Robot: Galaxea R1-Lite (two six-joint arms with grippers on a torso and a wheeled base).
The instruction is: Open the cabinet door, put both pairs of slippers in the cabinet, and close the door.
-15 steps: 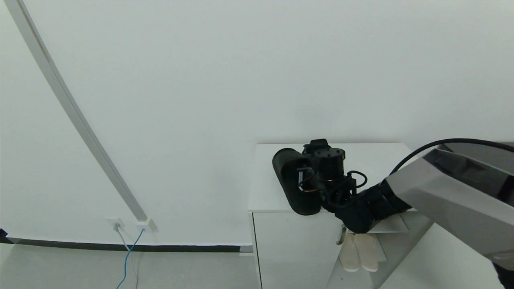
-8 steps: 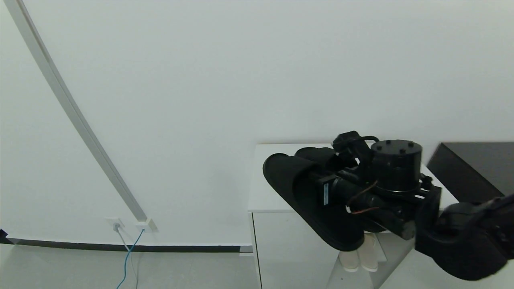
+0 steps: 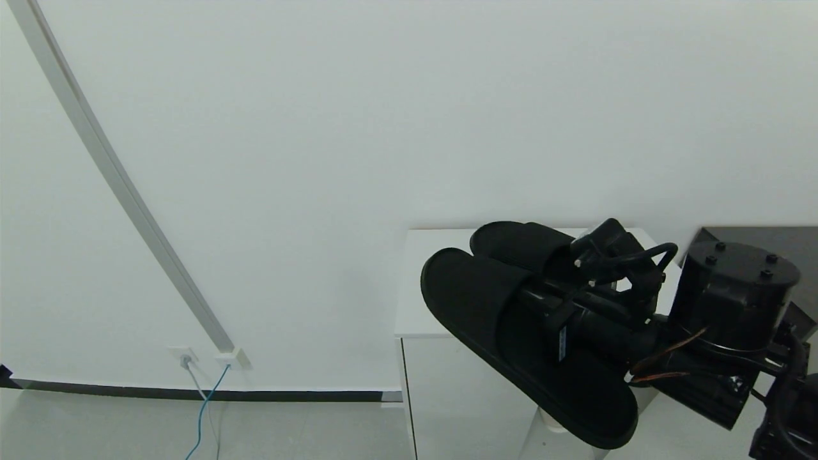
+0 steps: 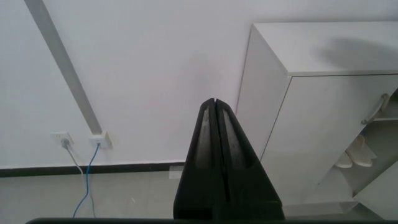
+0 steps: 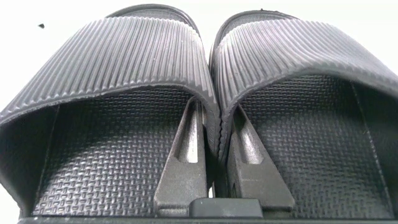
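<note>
Though partly behind black slippers (image 3: 476, 300) — cabinet (image 3: 447, 396).

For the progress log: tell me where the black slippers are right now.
On the robot's right in the head view, the black slippers hang in the right gripper, in front of the white cabinet.

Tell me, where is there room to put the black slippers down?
The cabinet top is bare, from the wall to its front edge. Inside the open side, the white slippers sit on a shelf; the room beside them is cut off from sight. The right gripper holds the black slippers.
</note>
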